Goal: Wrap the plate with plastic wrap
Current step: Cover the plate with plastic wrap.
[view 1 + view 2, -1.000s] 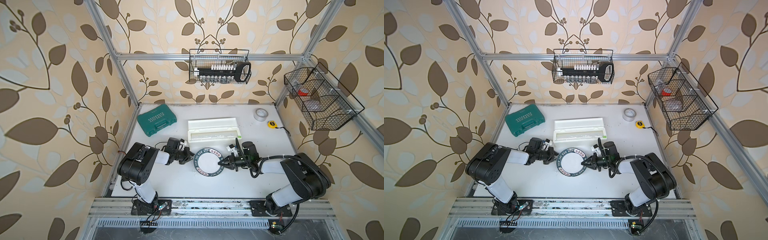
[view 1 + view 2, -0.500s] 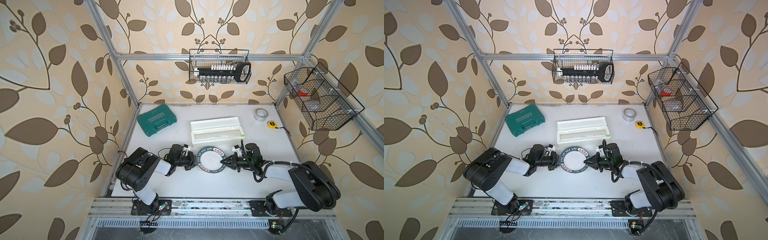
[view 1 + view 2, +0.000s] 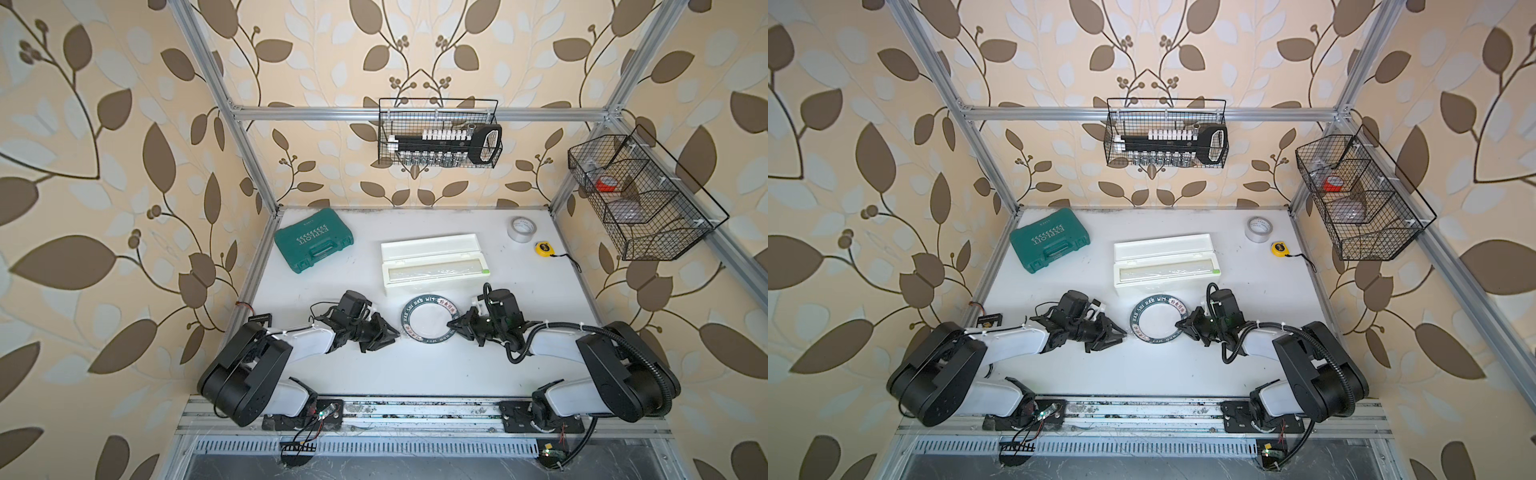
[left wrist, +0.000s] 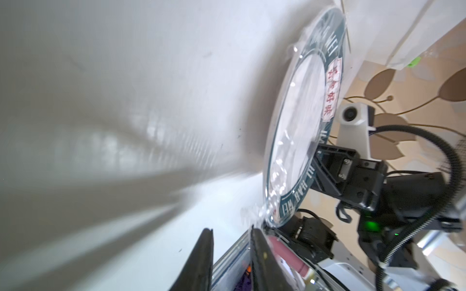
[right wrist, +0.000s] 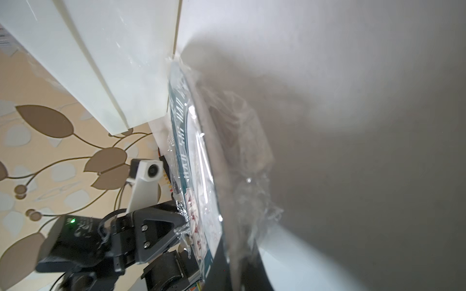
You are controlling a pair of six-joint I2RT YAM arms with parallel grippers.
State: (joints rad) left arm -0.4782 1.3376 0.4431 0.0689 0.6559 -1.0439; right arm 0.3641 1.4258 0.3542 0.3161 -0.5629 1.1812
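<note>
left claw (image 3: 390, 332) gapes beside the plate (image 3: 429, 319) while right claw (image 3: 453, 325) pinches plastic wrap (image 5: 254, 199) at its rim; tucking the edges under seems next.

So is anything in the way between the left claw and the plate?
Nothing solid. The left gripper sits open just off the rim of the plate; only a crinkly edge of plastic wrap lies between them.

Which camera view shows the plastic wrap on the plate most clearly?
The right wrist view: the plastic wrap appears close up, crinkled and bunched beside the plate rim. The left wrist view shows the wrap only as small shiny wrinkles over the plate. In both top views it is too transparent to make out.
</note>
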